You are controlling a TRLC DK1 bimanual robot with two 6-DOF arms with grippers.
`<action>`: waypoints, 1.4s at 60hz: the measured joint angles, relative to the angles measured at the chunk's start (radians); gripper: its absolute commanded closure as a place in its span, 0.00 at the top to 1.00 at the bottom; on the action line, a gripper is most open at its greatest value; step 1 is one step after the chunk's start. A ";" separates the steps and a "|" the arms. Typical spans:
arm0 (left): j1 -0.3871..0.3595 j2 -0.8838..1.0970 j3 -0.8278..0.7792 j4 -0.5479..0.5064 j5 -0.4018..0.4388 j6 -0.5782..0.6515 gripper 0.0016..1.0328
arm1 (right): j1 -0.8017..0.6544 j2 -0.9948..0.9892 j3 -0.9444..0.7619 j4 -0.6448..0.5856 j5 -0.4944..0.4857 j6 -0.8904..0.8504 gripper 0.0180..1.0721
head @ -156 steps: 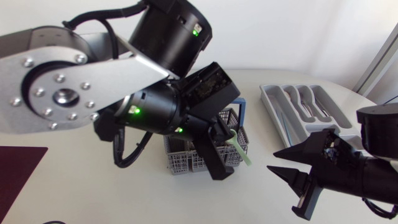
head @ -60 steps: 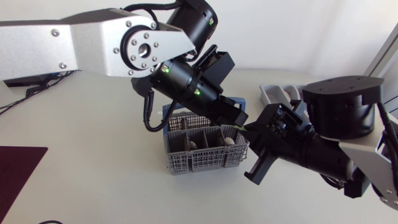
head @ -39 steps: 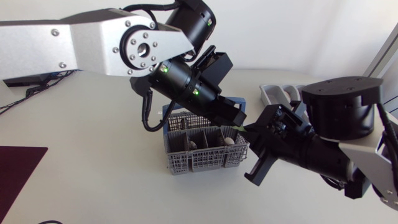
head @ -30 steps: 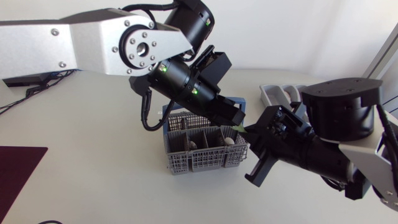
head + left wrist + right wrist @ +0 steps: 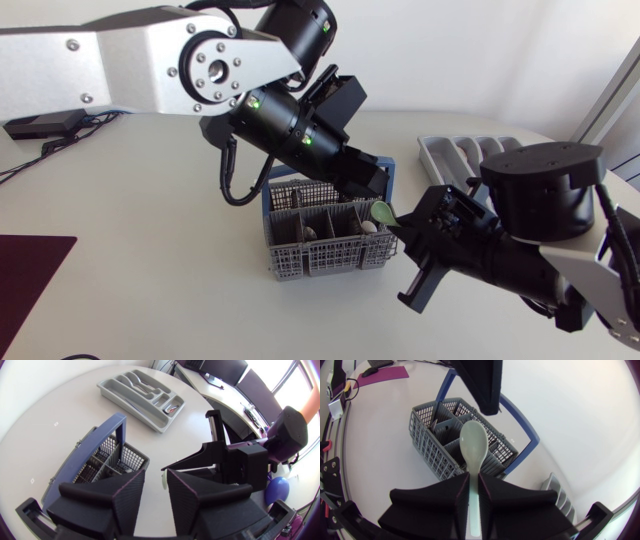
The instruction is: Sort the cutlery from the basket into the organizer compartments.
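Observation:
A pale green spoon sticks out of my right gripper, which is shut on its handle, bowl end pointing at the basket. The grey wire basket with a blue handle holds more cutlery. My left gripper hangs over the basket's right side, open, with nothing between its fingers. The spoon's tip shows just ahead of them. The grey organizer lies at the back right, with cutlery in some compartments.
My two arms crowd the space over and to the right of the basket. A dark purple mat lies at the table's front left corner. Bare table stretches in front of and to the left of the basket.
My left gripper has opened, let go of the spoon and drawn back. The spoon stays in my right gripper, which has shifted.

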 measured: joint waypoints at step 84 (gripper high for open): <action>0.005 -0.242 -0.344 0.283 -0.687 0.193 0.43 | -1.022 0.127 0.041 -0.404 -0.673 -0.812 0.05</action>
